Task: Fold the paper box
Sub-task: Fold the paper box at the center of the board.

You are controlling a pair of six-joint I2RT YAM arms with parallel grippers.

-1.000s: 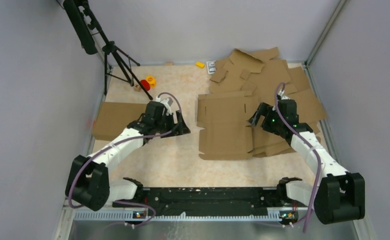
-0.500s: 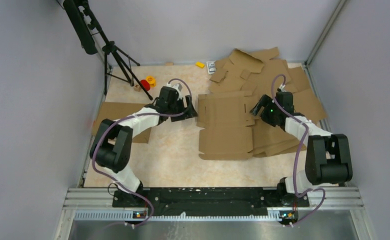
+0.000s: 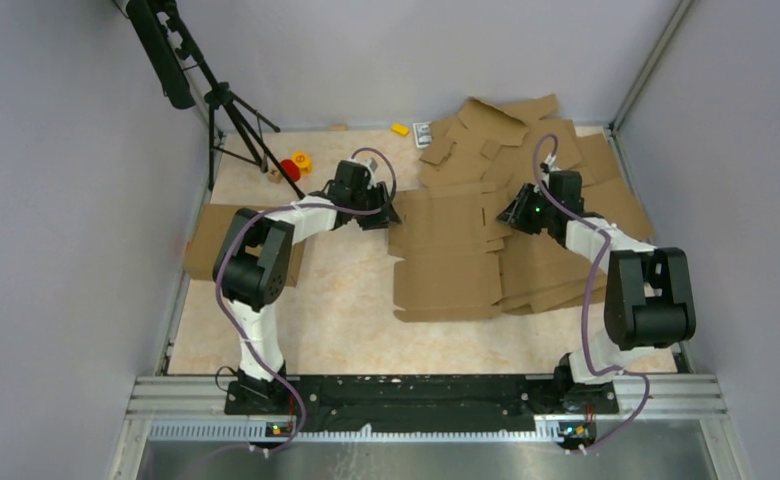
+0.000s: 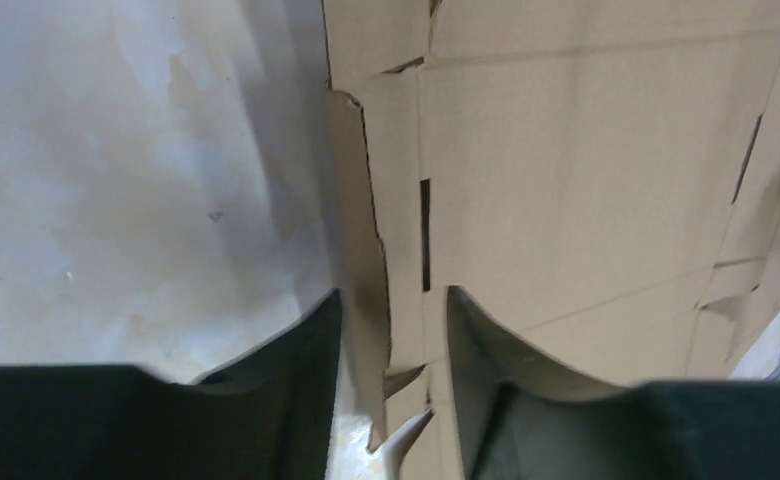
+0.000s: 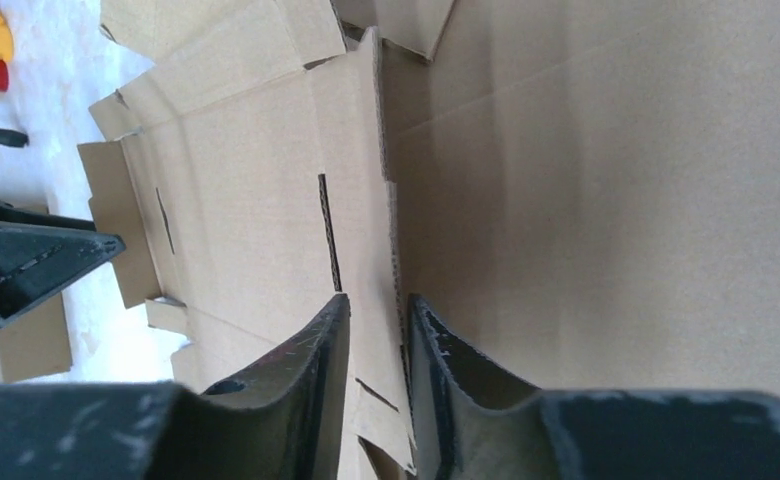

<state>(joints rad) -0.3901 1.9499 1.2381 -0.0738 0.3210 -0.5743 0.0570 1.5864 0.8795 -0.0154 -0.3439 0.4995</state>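
**Both side flaps bracketed, fold not yet begun**

The pale marbled table (image 3: 336, 300) inside the grey-walled cell carries a loose heap of spare cardboard blanks (image 3: 566, 170) at its far right. In front of that heap, partly overlapping it, the paper box (image 3: 446, 265) lies flat and unfolded between my two arms.

My left gripper (image 4: 391, 335) sits at the box's left edge. Its jaws are part-spread astride the left side flap (image 4: 358, 250), which seems a little lifted off the table. My right gripper (image 5: 378, 325) is at the opposite edge, jaws narrow with the right side flap (image 5: 361, 190) between them. Whether they bite it, I cannot tell.

I judge this the first step: shifting the flat box by its two sides. Next I need a firm pinch on each flap, then an even pull of the still-flat box toward the front left.
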